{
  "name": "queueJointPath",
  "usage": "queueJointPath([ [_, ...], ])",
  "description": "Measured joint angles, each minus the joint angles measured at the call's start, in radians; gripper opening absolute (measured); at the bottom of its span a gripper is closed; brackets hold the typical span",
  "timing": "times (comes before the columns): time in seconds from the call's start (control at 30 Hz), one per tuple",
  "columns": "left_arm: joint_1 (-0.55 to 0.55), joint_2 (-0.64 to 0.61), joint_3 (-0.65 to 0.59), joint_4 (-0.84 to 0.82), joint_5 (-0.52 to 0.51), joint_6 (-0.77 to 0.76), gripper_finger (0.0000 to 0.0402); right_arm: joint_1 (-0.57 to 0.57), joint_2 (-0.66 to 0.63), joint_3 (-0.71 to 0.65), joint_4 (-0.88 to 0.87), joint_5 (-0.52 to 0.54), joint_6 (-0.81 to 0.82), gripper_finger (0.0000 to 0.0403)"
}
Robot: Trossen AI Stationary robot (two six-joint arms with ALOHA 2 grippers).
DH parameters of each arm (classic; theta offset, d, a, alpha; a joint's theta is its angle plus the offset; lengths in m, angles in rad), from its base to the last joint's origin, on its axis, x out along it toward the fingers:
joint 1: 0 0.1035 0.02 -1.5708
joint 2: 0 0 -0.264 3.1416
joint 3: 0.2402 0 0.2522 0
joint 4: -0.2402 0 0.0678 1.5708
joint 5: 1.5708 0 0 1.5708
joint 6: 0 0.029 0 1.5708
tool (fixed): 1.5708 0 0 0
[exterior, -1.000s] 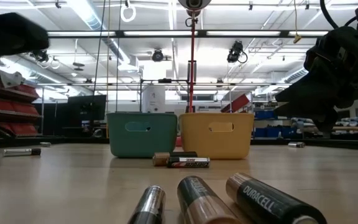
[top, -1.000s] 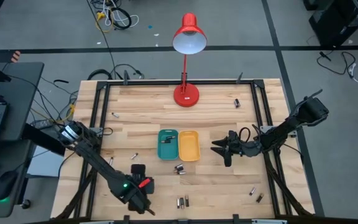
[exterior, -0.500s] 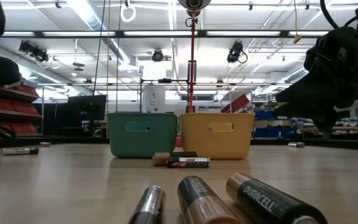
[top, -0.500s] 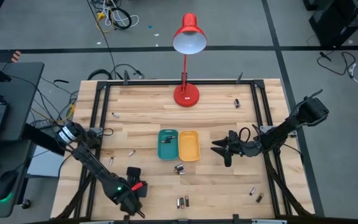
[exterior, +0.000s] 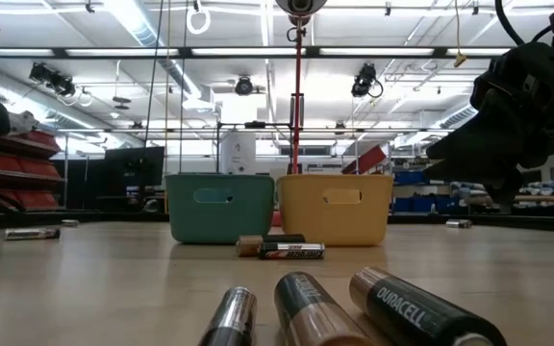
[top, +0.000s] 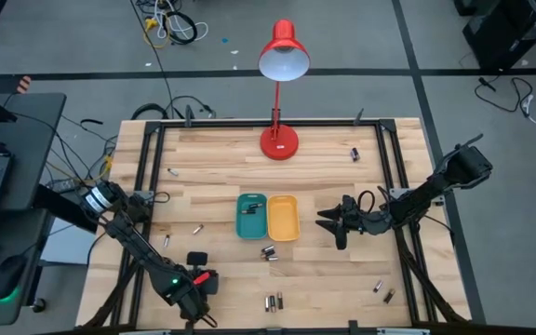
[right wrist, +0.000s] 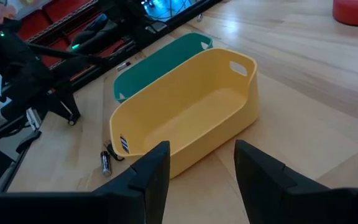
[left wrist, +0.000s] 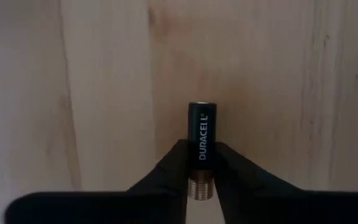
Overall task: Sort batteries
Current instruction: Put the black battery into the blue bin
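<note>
Black fingers of the left gripper [left wrist: 199,180] pinch one Duracell battery [left wrist: 201,140] near its copper end, still down on bare wood at the table's front left, ready to carry. The teal tray [top: 251,215] and yellow tray [top: 283,216] sit mid-table. Beside them the right gripper [right wrist: 197,171] waits, fingers parted and empty.

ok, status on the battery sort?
Left gripper shut on Duracell battery down on the table. Right gripper open, empty, facing yellow tray. Nothing in the way.
</note>
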Motion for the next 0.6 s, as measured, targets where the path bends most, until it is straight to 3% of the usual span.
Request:
queueJointPath([
  [0.2, 0.023, 0.002, 0.028, -0.021, -0.022, -0.048, 0.0056, 0.0, 0.0, 0.0, 0.0, 0.0, 0.001, 0.0165],
  [0.47, 0.136, 0.009, 0.073, -0.148, -0.071, -0.02, 0.007, 0.0, 0.0, 0.0, 0.0, 0.0, 0.001, 0.0164],
  [0.6, 0.205, 0.009, 0.103, -0.148, -0.057, 0.074, 0.0067, 0.0, 0.0, 0.0, 0.0, 0.0, 0.0, 0.0163],
])
